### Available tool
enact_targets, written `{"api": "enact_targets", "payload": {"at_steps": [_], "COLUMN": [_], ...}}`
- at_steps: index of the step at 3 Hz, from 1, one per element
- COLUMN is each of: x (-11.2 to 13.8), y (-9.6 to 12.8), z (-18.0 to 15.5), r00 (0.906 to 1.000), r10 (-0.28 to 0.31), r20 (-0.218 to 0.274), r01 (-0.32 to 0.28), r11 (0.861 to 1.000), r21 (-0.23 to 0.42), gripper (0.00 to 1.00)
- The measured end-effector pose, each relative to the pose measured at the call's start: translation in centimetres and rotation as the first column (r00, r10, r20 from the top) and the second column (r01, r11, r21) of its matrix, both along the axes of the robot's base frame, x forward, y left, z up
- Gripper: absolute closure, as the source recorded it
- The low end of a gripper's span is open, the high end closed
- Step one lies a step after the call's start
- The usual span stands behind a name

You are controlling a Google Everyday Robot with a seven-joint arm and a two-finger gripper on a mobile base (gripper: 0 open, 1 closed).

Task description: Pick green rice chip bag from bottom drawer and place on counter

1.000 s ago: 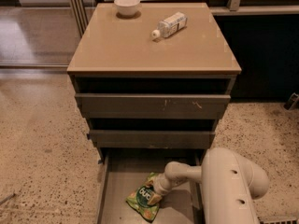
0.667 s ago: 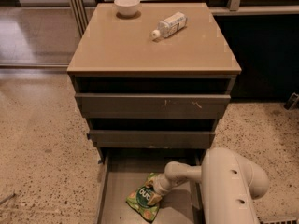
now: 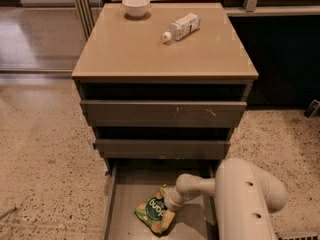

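In the pulled-out bottom drawer [image 3: 124, 196] the green rice chip bag [image 3: 154, 215] lies flat, the hand [image 3: 171, 202] touching its right edge; whether it grips, I cannot tell. Beyond, the counter [image 3: 150, 51] holds a lying white bottle [image 3: 182, 26] and, far left, a white bowl [image 3: 136, 6].

Crumpled green rice chip bag [image 3: 155, 216] lies in bottom drawer [image 3: 126, 196], gripper [image 3: 169, 205] against it.

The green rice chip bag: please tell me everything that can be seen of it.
The green rice chip bag is a small crinkly light-green pouch with a dark green round logo and white lettering. It lies askew on the grey floor of the open bottom drawer, toward the front. The gripper is at its upper right edge.
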State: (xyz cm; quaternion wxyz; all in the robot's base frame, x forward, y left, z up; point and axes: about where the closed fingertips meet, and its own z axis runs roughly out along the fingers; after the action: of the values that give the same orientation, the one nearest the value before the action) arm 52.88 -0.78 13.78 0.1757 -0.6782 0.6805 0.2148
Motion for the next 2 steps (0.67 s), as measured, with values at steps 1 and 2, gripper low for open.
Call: {"api": "enact_targets", "payload": {"at_steps": [1, 2], "x": [-0.2, -1.0], "y": [0.0, 0.0], "z": [-0.3, -1.5], "r00": [0.9998, 0.9928], "r10": [0.017, 0.089], "r20": [-0.013, -0.079], "r01": [-0.017, -0.09], "r11": [1.0, 0.996], "r21": [-0.005, -0.01], "gripper": [0.0, 0.0]}}
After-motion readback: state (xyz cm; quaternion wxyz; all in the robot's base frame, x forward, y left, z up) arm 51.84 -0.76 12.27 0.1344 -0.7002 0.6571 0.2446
